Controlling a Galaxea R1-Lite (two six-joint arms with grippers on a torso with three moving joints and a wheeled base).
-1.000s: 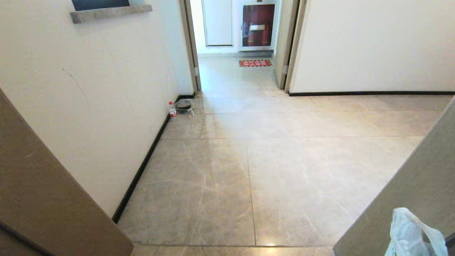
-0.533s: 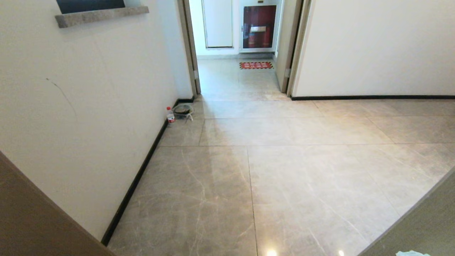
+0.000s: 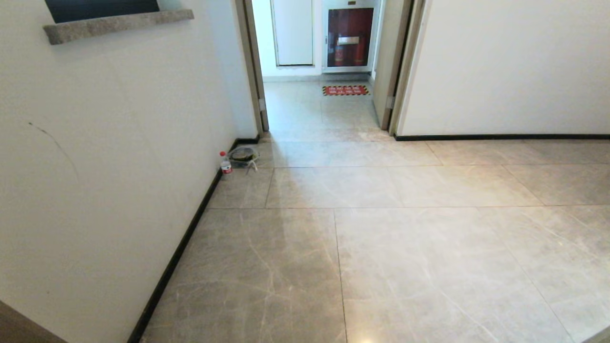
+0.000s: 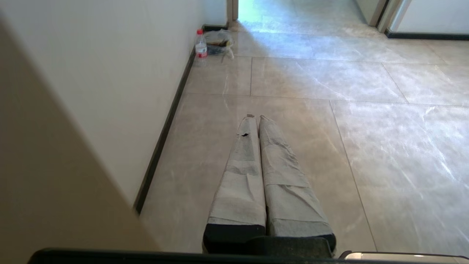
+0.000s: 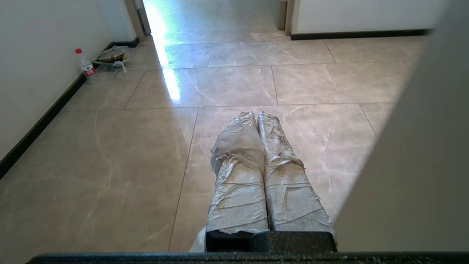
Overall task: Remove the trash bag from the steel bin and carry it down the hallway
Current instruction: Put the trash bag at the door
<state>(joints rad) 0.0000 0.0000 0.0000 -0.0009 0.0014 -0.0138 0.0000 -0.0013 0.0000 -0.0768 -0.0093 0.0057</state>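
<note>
While the steel bin is nowhere in view, the trash bag point(image 5: 237, 145) is already out of it: a fold of thin white plastic is pinched between the closed fingers of the right gripper point(image 5: 256, 116). The left gripper point(image 4: 256, 118) is shut too, on nothing. Left to do is the carry, over the marbled tiles point(image 3: 405, 257) toward the doorway point(image 3: 324, 109) and the extinguisher cabinet point(image 3: 350, 43).

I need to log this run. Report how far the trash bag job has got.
Done: the steel bin is nowhere in view, so the bag looks already lifted out. In hand: the right hand is shut on a loop of thin white plastic, the trash bag; the left hand is shut and empty. Left: the hallway floor and the doorway by the red floor sign lie ahead.
</note>
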